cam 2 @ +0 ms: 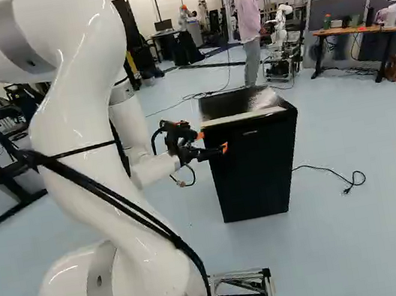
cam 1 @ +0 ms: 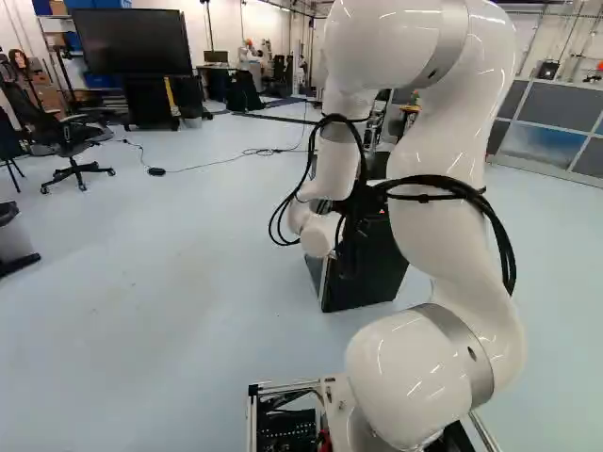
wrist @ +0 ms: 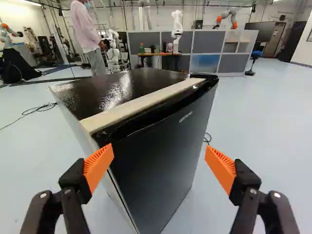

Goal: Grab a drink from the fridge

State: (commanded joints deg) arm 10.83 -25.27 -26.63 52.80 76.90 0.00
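Pale floor (cam 2: 395, 236), upright fridge (cam 2: 256, 176), cord (cam 2: 350, 182) beside

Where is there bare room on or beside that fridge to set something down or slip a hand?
The fridge's top looks bare, bordered by the pale strip along the door side and by its back and side edges. It's crowded at the upper corner of the door nearest the gripper, whose open fingers reach toward it. I'd keep hands out there.

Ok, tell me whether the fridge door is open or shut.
Shut: in the wrist view the door lies flush along the front of the fridge, with no gap showing.
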